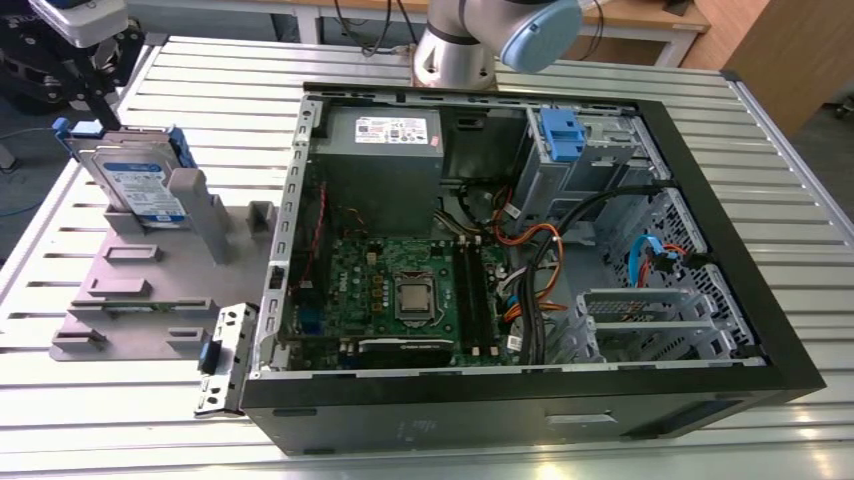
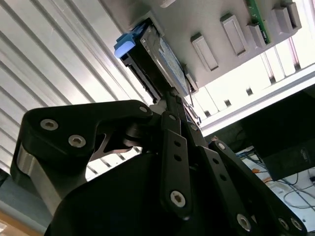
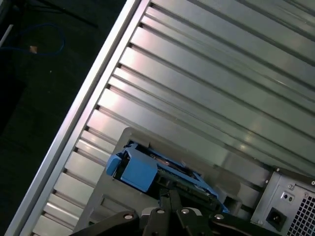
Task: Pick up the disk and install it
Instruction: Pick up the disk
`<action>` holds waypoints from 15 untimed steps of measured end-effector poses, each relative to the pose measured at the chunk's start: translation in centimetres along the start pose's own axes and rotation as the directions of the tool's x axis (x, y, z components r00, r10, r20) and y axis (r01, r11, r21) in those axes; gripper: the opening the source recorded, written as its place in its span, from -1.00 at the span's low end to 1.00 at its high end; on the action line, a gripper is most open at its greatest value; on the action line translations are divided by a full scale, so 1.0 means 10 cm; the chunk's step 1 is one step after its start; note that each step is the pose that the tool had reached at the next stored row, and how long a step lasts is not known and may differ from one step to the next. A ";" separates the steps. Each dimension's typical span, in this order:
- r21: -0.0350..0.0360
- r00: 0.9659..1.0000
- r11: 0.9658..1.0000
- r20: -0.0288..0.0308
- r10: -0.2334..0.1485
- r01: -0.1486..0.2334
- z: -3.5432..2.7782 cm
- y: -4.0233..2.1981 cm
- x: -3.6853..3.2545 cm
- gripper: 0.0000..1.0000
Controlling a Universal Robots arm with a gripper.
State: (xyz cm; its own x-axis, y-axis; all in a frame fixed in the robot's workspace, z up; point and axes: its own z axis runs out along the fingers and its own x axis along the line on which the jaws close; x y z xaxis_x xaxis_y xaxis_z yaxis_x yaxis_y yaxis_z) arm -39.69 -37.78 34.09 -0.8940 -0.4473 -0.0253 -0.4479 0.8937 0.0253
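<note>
Ribbed aluminium slats make up the desk, bright and glossy under the light. At the upper left of the exterior view the disk stands tilted on edge in a matte grey plastic holder. Its flat silver face carries a blue-and-white label, and its blue plastic handle end is uppermost. My end effector, all black jointed links, hangs right at that blue end; whether it is spread or clamped I cannot tell. Centre and right, an open black computer case shows a green motherboard.
</note>
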 end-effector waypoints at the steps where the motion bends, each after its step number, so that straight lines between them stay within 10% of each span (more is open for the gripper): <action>1: 0.000 1.000 1.000 0.000 -0.018 0.018 0.000 0.000 0.000 -0.79; 8: -0.004 0.989 0.989 -0.003 -0.145 0.145 0.001 0.000 0.000 -0.79; 15: -0.008 0.963 0.963 -0.006 -0.269 0.269 0.002 0.000 0.000 -0.79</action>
State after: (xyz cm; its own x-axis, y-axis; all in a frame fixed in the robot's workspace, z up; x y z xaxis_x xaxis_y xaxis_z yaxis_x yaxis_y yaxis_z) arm -39.69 -37.78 34.07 -0.7406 -0.6715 -0.0253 -0.6720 0.7401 0.0253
